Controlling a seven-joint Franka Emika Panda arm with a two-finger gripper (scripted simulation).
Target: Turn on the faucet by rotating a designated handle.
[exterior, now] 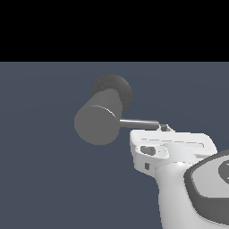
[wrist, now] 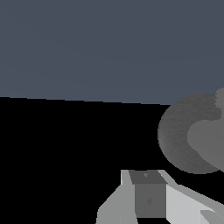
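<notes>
Pressing at the handle (exterior: 139, 122) tip beside the faucet (exterior: 99, 120), jaws' spread unreadable.

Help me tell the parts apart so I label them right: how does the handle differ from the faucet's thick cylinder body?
The handle is a thin straight rod; the faucet body is a far thicker cylinder with a flat round end. The handle projects sideways toward the exterior view's right, while the body points toward the camera from its darker round base. The handle's far end meets the gripper; the body stands untouched. Both are plain grey.
</notes>
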